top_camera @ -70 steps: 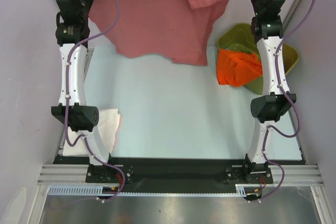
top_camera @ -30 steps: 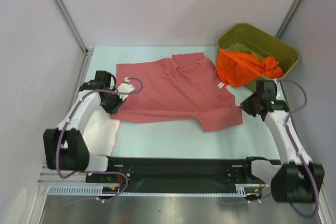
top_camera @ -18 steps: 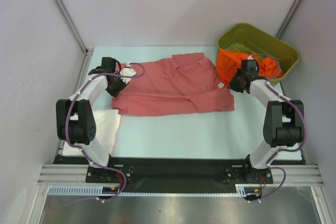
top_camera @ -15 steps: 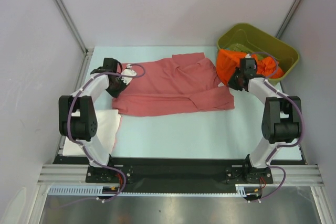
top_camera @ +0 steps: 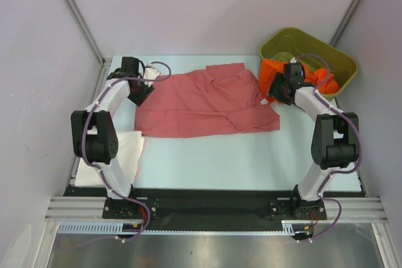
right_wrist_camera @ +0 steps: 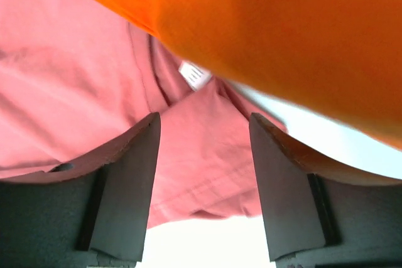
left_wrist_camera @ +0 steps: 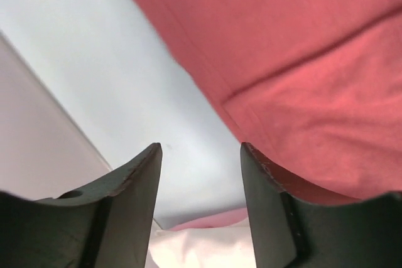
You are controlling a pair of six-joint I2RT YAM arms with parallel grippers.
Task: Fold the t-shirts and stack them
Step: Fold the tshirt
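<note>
Since a half-second ago both arms have let go and edged toward the back: left gripper (top_camera: 141,91) and right gripper (top_camera: 277,91) stand spread and empty at the two ends of the red shirt (top_camera: 201,101). It lies flat on the table (top_camera: 213,158), folded, long axis left-right, label end rightward beside the orange shirt (top_camera: 271,71).

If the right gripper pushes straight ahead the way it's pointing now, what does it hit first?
Most likely the salmon-red cloth t-shirt, near its white label: it fills the gap ahead of the open right gripper. The bright orange cloth t-shirt lies close by; depth is unclear.
</note>
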